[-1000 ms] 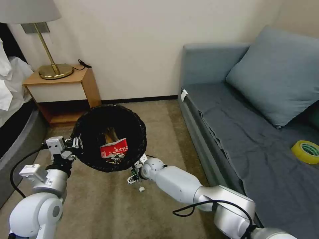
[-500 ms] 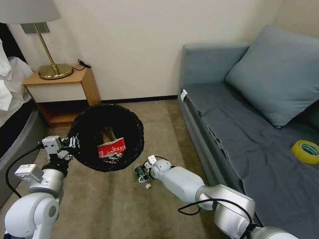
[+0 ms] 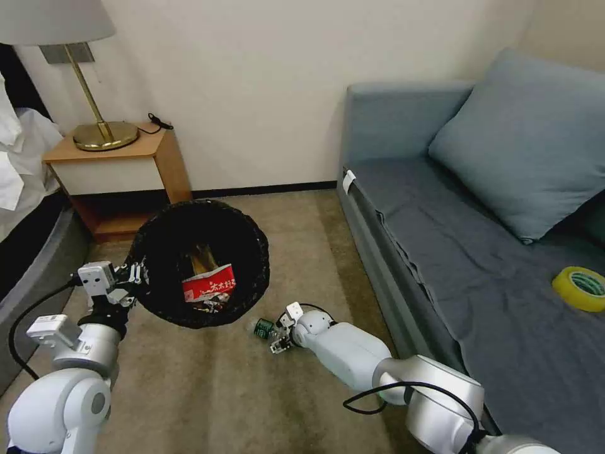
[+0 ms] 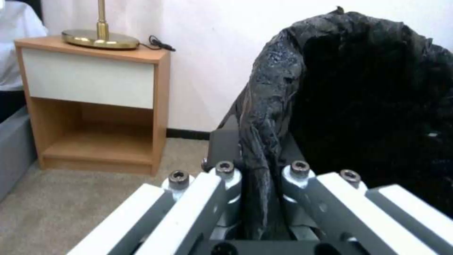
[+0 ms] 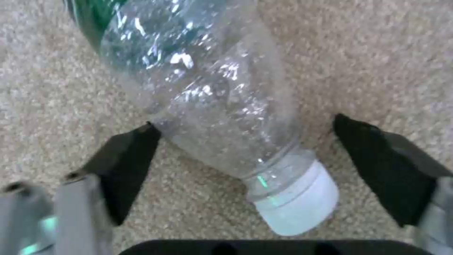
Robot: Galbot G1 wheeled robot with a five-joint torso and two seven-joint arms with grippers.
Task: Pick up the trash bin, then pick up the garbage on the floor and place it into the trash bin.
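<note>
You are holding the bin [image 3: 200,261] off the carpet with the left gripper [image 4: 257,184] pinching its bag rim, packets already lying inside, while the right gripper [image 5: 245,170] is starting to close around the bottle [image 5: 207,95] lying on the floor, not yet grasped.

The round black-bagged trash bin [image 3: 200,261] is tilted, red-and-white snack packet [image 3: 209,290] inside; the clear green-labelled bottle [image 5: 207,102] lies on carpet.
</note>
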